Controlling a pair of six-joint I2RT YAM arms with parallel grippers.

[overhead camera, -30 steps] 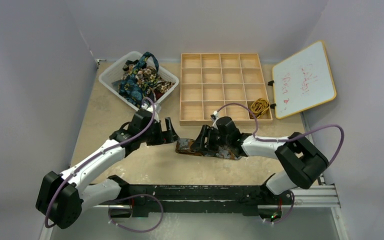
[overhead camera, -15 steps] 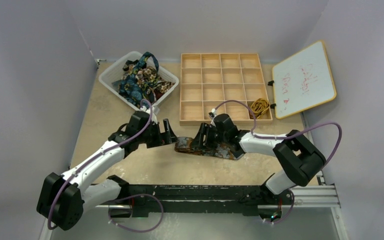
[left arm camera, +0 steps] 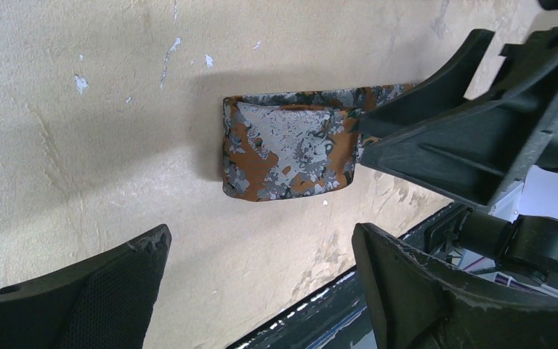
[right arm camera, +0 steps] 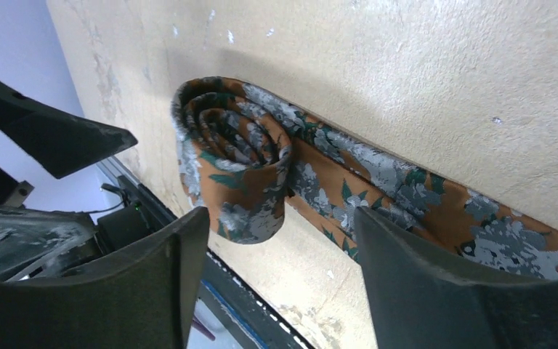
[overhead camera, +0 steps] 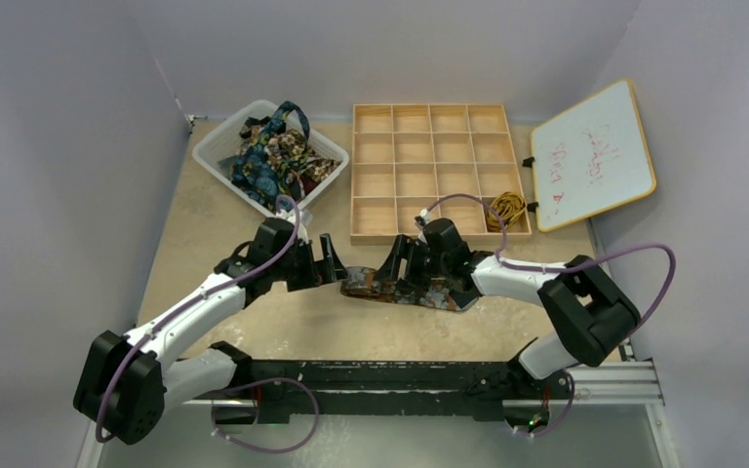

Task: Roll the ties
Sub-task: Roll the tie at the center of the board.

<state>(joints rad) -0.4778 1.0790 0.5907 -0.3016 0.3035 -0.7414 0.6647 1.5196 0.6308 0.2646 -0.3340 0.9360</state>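
arms: two, the left arm (overhead camera: 195, 307) and the right arm (overhead camera: 522, 280), both reaching in toward the middle of the table (overhead camera: 205, 234) and facing each other.
tie on the table (overhead camera: 387, 289): one, dark brown-orange with grey blotches, lying between the two grippers; its left end is sitting in a loose coil of several turns and the flat remainder is running off to the right.
left gripper (left arm camera: 260, 236): hovering just beside the coiled end, its two fingers standing wide apart with only bare table between them (nothing is being held).
right gripper (right arm camera: 282, 217): its two fingers are over the tie at the coil's right edge; a gap is showing between them, so the fingers are standing apart and are not clamping the fabric.
contact: from the left wrist view one right finger is overlapping the coil's far edge; i cannot tell whether it is touching.
basket (overhead camera: 216, 146): one, white, sitting at the far left of the table.
ties in the basket (overhead camera: 273, 156): a tangled heap, blue-teal and brown floral, one loop sticking up above the rim; the count cannot be told.
wooden tray (overhead camera: 439, 105): one, four rows by four columns, sixteen compartments.
gold tie (overhead camera: 505, 207): one, lying bundled in the nearest row's rightmost compartment.
whiteboard (overhead camera: 593, 154): one, wood-framed with red writing, sitting tilted to the right of the tray.
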